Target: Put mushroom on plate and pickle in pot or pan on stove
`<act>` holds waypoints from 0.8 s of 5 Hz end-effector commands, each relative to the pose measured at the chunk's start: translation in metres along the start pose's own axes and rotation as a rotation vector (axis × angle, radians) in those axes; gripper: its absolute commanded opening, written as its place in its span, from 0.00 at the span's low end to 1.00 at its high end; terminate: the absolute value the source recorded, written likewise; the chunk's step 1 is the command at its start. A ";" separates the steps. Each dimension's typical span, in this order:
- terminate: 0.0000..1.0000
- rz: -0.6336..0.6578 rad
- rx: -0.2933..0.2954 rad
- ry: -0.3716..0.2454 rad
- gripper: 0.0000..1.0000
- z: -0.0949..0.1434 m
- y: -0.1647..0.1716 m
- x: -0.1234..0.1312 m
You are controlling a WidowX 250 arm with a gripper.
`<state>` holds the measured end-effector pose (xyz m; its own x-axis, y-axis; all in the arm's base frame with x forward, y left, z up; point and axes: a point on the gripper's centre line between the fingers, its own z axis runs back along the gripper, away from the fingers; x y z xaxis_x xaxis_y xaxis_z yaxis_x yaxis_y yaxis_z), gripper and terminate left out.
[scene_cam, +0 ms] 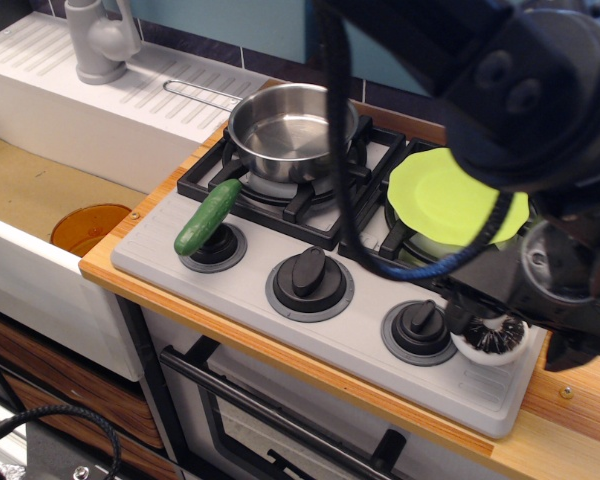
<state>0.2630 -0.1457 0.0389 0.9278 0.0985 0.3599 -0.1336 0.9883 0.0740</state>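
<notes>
The mushroom (pixel 492 340) lies cap-down on the grey stove (pixel 310 345) at the front right, beside the right knob; only its lower rim and dark gills show. My gripper (pixel 500 318) hangs right over it, and the arm's black body hides the mushroom's stem. The lime-green plate (pixel 445 195) sits on the right burner, partly behind the arm. The dark-green pickle (pixel 208 216) leans on the left knob. The steel pan (pixel 292 130) stands empty on the left burner.
An orange disc (pixel 88 228) lies in the sink at the left. A grey faucet (pixel 98 40) stands on the white drainboard at the back left. A black cable (pixel 338 150) hangs across the pan. The wooden counter edge (pixel 570 400) runs at the right.
</notes>
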 end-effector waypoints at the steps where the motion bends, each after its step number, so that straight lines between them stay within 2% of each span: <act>1: 0.00 0.027 -0.011 -0.082 1.00 0.006 0.002 0.010; 4: 0.00 0.060 -0.005 -0.074 1.00 -0.002 -0.011 0.006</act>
<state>0.2640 -0.1502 0.0289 0.9035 0.1385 0.4057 -0.1834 0.9803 0.0739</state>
